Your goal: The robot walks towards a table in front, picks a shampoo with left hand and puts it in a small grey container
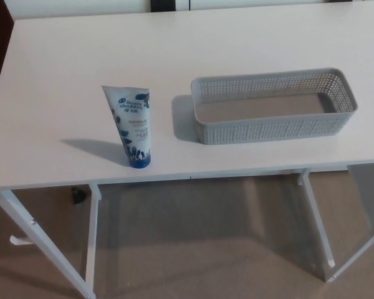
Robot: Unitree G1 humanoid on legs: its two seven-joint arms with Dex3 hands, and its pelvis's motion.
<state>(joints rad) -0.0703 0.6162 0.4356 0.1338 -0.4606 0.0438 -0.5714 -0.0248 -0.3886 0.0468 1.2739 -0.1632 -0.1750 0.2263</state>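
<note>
We look down on a white flat surface (62, 68). Near its front edge we see a white and blue plastic shampoo tube (133, 128) standing upright on its blue cap. To its right, well apart from it, sits a long grey perforated plastic container (274, 129), lengthwise across the surface. Below, we see white metal legs (92, 237) on a beige carpeted floor (199, 249).

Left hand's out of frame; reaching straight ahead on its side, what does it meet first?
Likely the shampoo, standing near the table's front edge, left of the basket; the left hand's actual heading can't be judged.
</note>
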